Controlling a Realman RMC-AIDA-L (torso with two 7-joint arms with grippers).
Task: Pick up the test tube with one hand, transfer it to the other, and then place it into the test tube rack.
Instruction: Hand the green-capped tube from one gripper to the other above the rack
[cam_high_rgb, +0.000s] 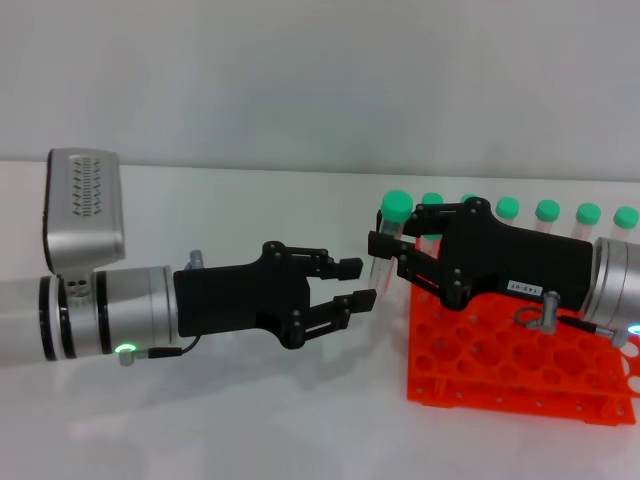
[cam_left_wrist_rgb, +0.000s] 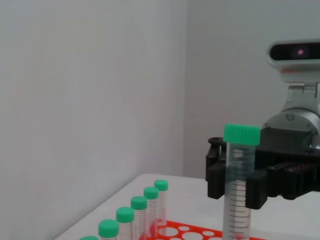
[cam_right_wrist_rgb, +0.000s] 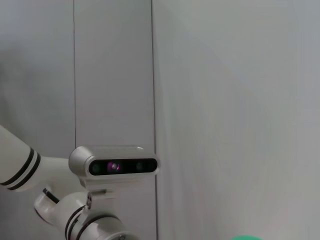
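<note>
My right gripper (cam_high_rgb: 388, 248) is shut on the test tube (cam_high_rgb: 385, 250), a clear tube with a green cap (cam_high_rgb: 397, 207), held nearly upright in the air just left of the orange-red test tube rack (cam_high_rgb: 520, 365). My left gripper (cam_high_rgb: 355, 283) is open, with its fingertips just left of the tube's lower part and not touching it. In the left wrist view the held tube (cam_left_wrist_rgb: 239, 195) stands upright in front of the black right gripper (cam_left_wrist_rgb: 250, 180) and the rack (cam_left_wrist_rgb: 200, 233). A sliver of the green cap (cam_right_wrist_rgb: 245, 238) shows in the right wrist view.
Several green-capped tubes (cam_high_rgb: 548, 210) stand in the rack's back row; they also show in the left wrist view (cam_left_wrist_rgb: 145, 207). The rack sits on a white table (cam_high_rgb: 200, 420) before a plain wall. The left arm's wrist camera (cam_right_wrist_rgb: 114, 165) shows in the right wrist view.
</note>
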